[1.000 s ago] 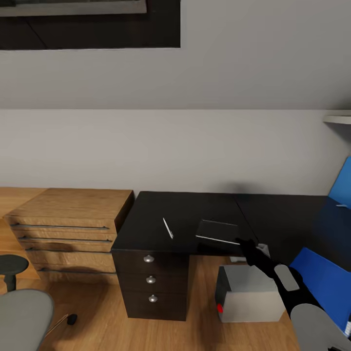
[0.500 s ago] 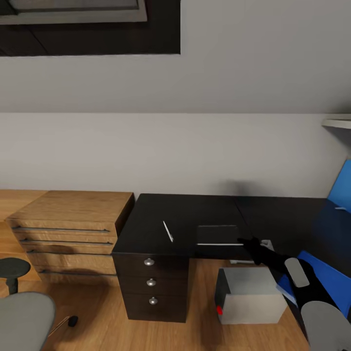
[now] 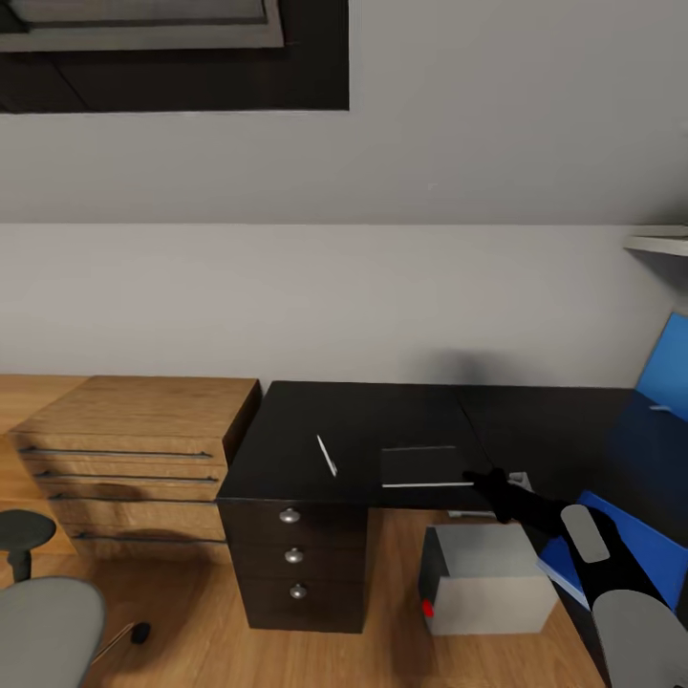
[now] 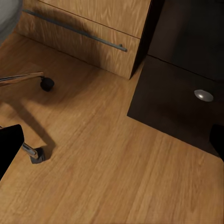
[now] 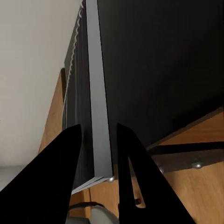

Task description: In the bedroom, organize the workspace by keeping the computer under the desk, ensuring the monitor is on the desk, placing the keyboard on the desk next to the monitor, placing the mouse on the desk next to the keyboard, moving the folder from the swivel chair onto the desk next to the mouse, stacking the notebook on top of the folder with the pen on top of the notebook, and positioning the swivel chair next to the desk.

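Observation:
The dark grey notebook (image 3: 425, 465) is up in the air at the black desk's front edge, and my right gripper (image 3: 475, 476) is shut on its right side. In the right wrist view, the notebook's (image 5: 91, 84) pale edge runs between my right gripper's (image 5: 99, 128) fingers. The white pen (image 3: 327, 455) lies left of the notebook. The grey computer (image 3: 487, 578) stands on the floor under the desk. A blue folder (image 3: 659, 559) shows at the lower right, partly behind my right arm. The swivel chair's grey seat (image 3: 43, 626) is at the lower left. My left gripper (image 4: 114, 140) hangs open over the floor.
A light wooden drawer chest (image 3: 134, 449) stands against the desk's left side. The desk's drawer unit (image 3: 296, 559) has three knobs. A blue panel (image 3: 669, 368) rises at the far right. The chair's wheeled base (image 4: 35, 156) is on the wooden floor below my left gripper.
The notebook has gone from tilted to square with the desk's front edge, still in my right gripper. The right arm has swung slightly right. The pen has not moved.

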You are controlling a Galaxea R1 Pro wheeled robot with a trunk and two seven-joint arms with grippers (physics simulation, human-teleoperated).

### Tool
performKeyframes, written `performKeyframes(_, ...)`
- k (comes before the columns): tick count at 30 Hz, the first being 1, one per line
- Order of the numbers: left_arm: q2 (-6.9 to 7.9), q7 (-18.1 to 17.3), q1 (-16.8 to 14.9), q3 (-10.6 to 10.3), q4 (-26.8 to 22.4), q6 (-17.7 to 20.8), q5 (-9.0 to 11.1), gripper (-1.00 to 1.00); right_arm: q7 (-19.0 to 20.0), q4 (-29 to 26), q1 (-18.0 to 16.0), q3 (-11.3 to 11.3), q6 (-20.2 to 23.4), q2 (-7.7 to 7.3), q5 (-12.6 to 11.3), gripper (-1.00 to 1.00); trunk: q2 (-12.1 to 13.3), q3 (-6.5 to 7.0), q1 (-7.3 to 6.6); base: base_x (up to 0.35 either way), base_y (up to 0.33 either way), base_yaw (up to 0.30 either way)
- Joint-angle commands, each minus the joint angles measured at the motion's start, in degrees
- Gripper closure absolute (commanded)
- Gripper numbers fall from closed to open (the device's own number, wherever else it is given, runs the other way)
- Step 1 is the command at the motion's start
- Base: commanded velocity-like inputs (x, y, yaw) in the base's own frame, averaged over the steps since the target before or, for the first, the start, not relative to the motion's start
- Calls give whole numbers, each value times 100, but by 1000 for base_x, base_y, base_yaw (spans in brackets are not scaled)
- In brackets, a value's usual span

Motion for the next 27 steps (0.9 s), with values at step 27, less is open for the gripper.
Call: performKeyframes(27,-4,10,3,16,-3,16,-31,-100,35,-15,-6,-24,28,1,80,100,-3,-5,0,-132,56,-247)
